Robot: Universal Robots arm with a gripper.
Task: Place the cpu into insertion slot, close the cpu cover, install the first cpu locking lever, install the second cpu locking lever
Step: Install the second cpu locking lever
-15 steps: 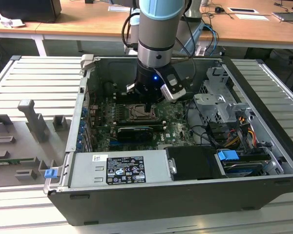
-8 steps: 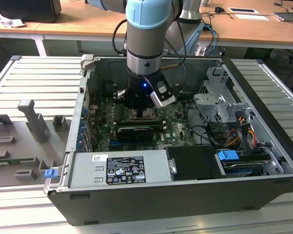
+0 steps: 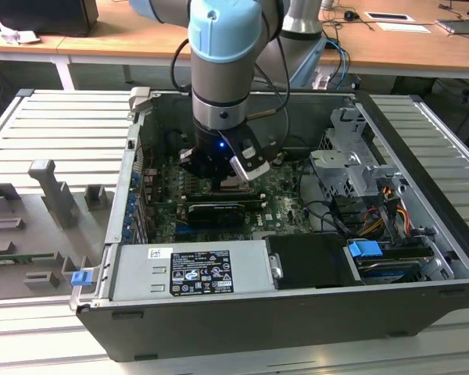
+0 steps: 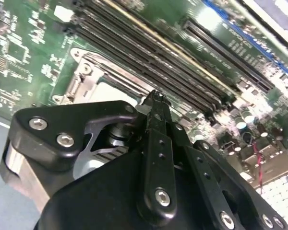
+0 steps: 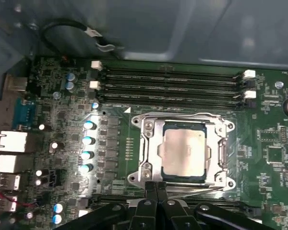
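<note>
CPU (image 5: 183, 151), pale silver-faced, sits flat in the insertion slot (image 5: 175, 178) on the green motherboard (image 5: 273, 158), with the cpu cover (image 5: 151, 153) lying closed around it, its silvery frame bordering the chip on all sides. In the first wrist view the gripper (image 5: 156, 186) stands just at 6 o'clock of the socket, its two black fingertips (image 5: 150, 188) pressed together with no gap between them and nothing held, touching or very near the cover's nearest edge. Long black memory slots (image 5: 173, 86) run at 12 o'clock of the socket. In the second wrist view the closed gripper (image 4: 156, 98) tips down over the socket frame. In the exterior view the arm's gripper (image 3: 219, 173) reaches into the open computer case (image 3: 297, 312), with the grey power supply (image 3: 191, 269) at 6 o'clock of it.
</note>
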